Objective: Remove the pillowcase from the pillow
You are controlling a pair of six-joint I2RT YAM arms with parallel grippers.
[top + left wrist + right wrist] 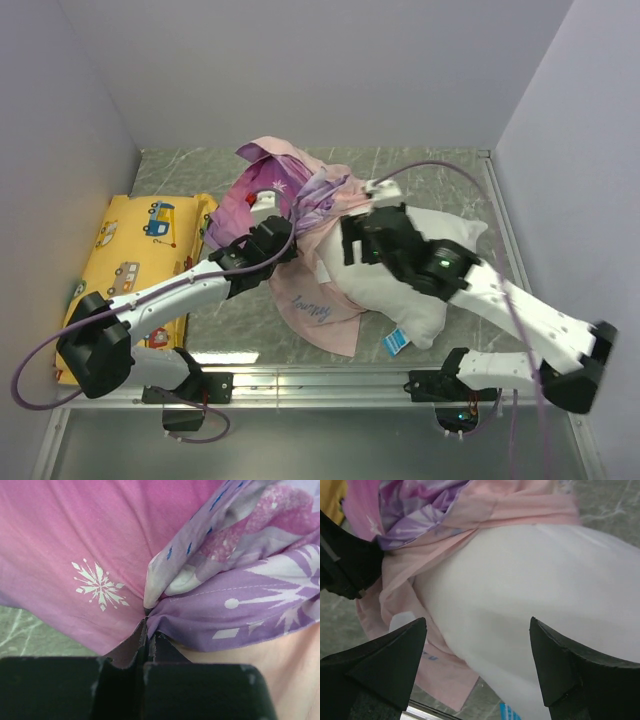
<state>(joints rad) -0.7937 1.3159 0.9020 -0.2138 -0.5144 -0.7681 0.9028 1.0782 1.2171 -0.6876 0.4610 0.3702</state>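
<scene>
The purple-pink pillowcase point(275, 185) with white snowflakes is bunched in the middle of the table, its pale pink reverse point(315, 305) turned out over the left end of the white pillow point(420, 300). My left gripper point(262, 240) is shut on a fold of the pillowcase point(100, 555), pinched between its fingertips point(149, 630). My right gripper point(355, 240) is open and hovers just above the white pillow point(530, 595), jaws spread wide over its bare part. The pink reverse point(485, 510) wraps the pillow's left end in the right wrist view.
A yellow vehicle-print pillow point(140, 250) lies at the left by the wall. A blue label point(396, 342) sticks out at the white pillow's near corner. A metal rail point(330, 375) runs along the table's near edge. Grey walls close in three sides.
</scene>
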